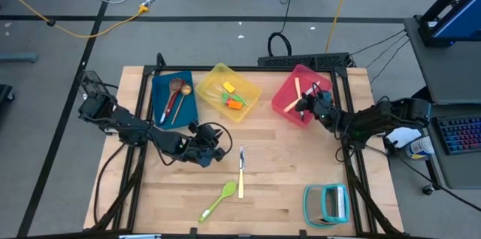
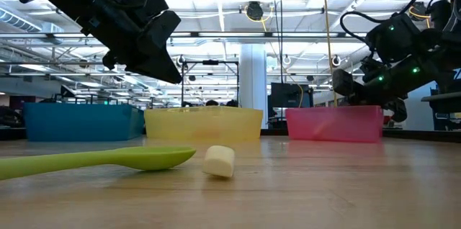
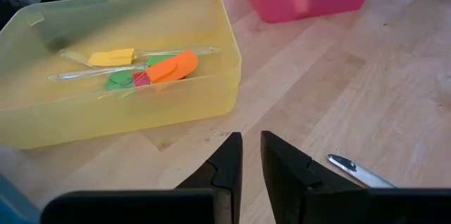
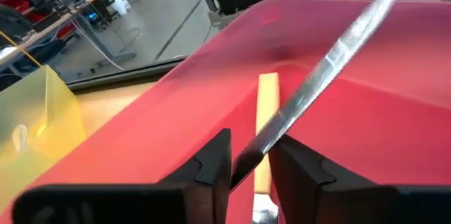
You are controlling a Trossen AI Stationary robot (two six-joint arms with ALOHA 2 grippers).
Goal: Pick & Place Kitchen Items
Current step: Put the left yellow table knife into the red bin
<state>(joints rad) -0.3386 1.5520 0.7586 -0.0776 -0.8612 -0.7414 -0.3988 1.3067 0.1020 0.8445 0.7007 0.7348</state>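
Right gripper (image 4: 250,160) is clamped on a flat, shiny metal knife blade (image 4: 331,65), held tilted over the translucent pink plastic bin (image 1: 289,92); a cream-handled utensil (image 4: 266,111) lies inside; left gripper (image 3: 251,164), fingers nearly together and empty, hovers beside the yellow bin (image 3: 42,122); a lime-green plastic spoon (image 1: 219,198) lies on the wooden table (image 1: 285,179).

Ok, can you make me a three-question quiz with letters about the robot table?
1. Where is the lime-green spoon?
A. on the bare table
B. in the yellow bin
C. in the blue bin

2. What colour is the bin under the right gripper?
A. blue
B. yellow
C. pink

3. What is the right gripper doing?
A. hanging open
B. pinching a silver knife
C. holding a spoon

Answers: 1 A, it lies on the wood beside a cream-handled knife. 2 C, the pink bin is below it. 3 B, the right wrist view shows the jaws shut on the blade.
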